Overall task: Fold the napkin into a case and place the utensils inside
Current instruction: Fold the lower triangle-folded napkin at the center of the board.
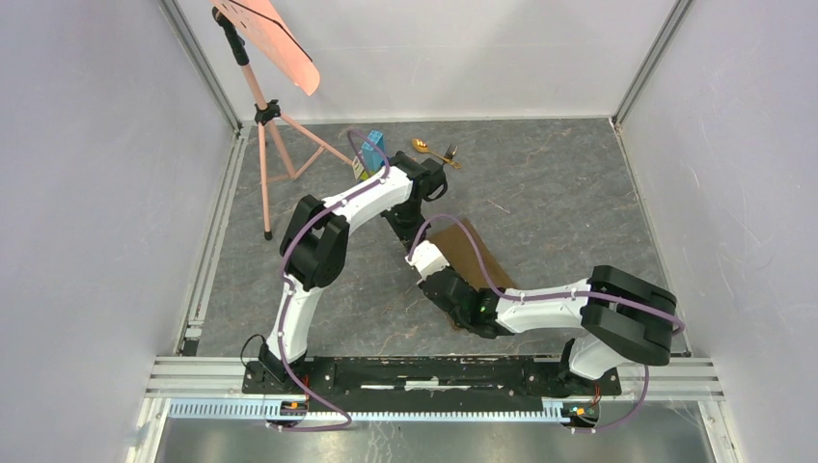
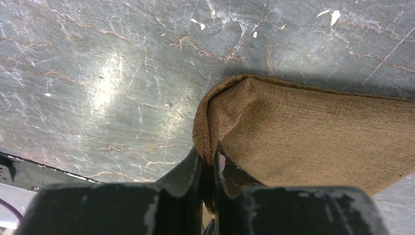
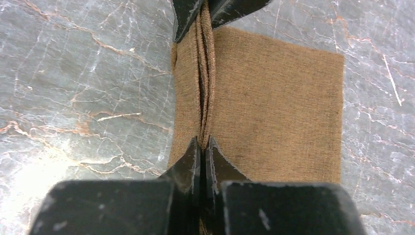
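Note:
The brown napkin (image 1: 477, 253) lies in the middle of the table, part of it under the right arm. My left gripper (image 2: 214, 157) is shut on its raised far corner, seen from above at the left gripper (image 1: 403, 230). My right gripper (image 3: 203, 143) is shut on the near end of the same pinched-up ridge along the napkin's (image 3: 279, 107) left edge. The left gripper's fingers (image 3: 188, 14) hold the ridge's far end in the right wrist view. From above, the right gripper (image 1: 425, 258) sits at the napkin's near left side. The utensils, a gold spoon (image 1: 422, 147) and a dark fork (image 1: 449, 154), lie at the back of the table.
A blue box (image 1: 369, 151) stands at the back, beside the left arm's forearm. A pink tripod (image 1: 268, 145) carrying an orange sheet (image 1: 275, 43) stands at the back left. Grey walls enclose the marbled table (image 1: 559, 193) on three sides.

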`<action>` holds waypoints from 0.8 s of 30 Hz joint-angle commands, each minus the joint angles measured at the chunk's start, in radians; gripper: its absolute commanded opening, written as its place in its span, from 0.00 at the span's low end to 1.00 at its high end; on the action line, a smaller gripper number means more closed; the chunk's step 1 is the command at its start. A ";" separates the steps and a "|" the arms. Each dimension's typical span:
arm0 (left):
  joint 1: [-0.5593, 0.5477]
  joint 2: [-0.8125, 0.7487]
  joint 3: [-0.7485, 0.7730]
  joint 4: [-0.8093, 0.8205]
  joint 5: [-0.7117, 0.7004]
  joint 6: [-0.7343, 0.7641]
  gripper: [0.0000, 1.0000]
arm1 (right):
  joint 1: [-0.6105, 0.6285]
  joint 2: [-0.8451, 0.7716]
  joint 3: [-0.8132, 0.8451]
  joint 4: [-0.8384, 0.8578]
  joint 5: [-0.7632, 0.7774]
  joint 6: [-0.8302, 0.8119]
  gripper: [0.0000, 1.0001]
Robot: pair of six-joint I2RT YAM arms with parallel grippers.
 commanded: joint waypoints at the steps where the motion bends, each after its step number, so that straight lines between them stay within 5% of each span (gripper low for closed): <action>1: 0.006 -0.061 0.002 0.027 0.014 0.062 0.28 | -0.008 -0.037 0.001 0.035 -0.042 0.030 0.00; 6: 0.005 -0.097 0.001 0.036 -0.034 0.096 0.72 | -0.093 -0.110 -0.112 0.160 -0.269 0.123 0.00; 11: 0.006 -0.178 -0.027 0.102 -0.051 0.186 0.98 | -0.218 -0.133 -0.187 0.260 -0.498 0.209 0.00; 15: 0.009 -0.254 -0.080 0.211 -0.020 0.341 1.00 | -0.296 -0.126 -0.230 0.331 -0.629 0.274 0.00; 24: 0.021 -0.516 -0.469 0.618 0.124 0.522 0.97 | -0.435 -0.077 -0.301 0.456 -0.793 0.425 0.00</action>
